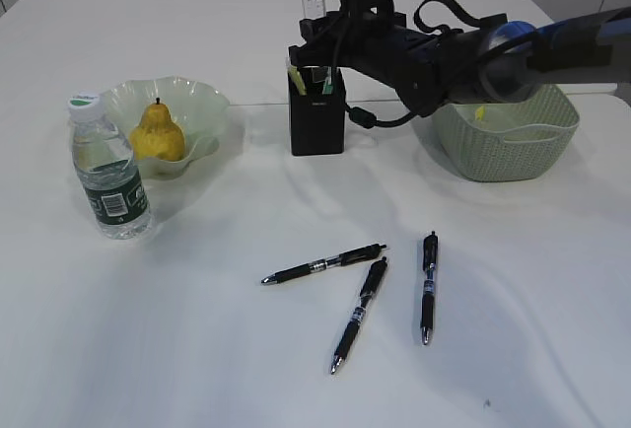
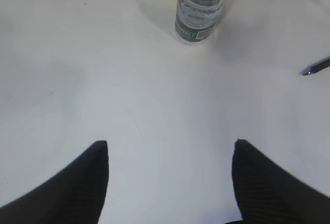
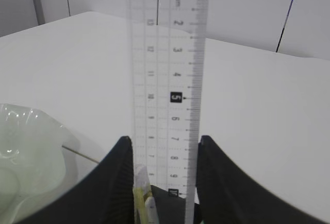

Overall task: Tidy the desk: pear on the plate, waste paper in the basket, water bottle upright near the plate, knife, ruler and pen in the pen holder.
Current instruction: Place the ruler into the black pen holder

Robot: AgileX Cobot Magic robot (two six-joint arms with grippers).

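On the white worktop (image 1: pixel 197 349) a pale green wavy-edged plate (image 1: pixel 202 103) holds the yellow pear (image 1: pixel 158 132), which sits upright with its stem up. Just in front of the plate, at its left, the water bottle (image 1: pixel 108 167) stands upright with its white cap on, partly filled with clear water.

The black pen holder (image 1: pixel 316 112) stands near the middle of the worktop. A clear ruler (image 3: pixel 170 79) stands upright in it, its lower end inside the holder beside a yellow-handled item (image 3: pixel 140 195) that may be the knife; too little shows to be sure. The right claw (image 3: pixel 164 182) is closed on the ruler's two long edges just above the holder's mouth.

The light green woven basket (image 1: pixel 508 137) sits to the right of the holder, its upper rim partly behind the right arm; a small yellow scrap (image 1: pixel 480 112) shows inside it.

Three black pens (image 1: pixel 370 290) lie flat on the worktop in front of the holder, close together but apart.

The left claw (image 2: pixel 170 154) hangs wide and empty above bare worktop, with the bottle beyond it.
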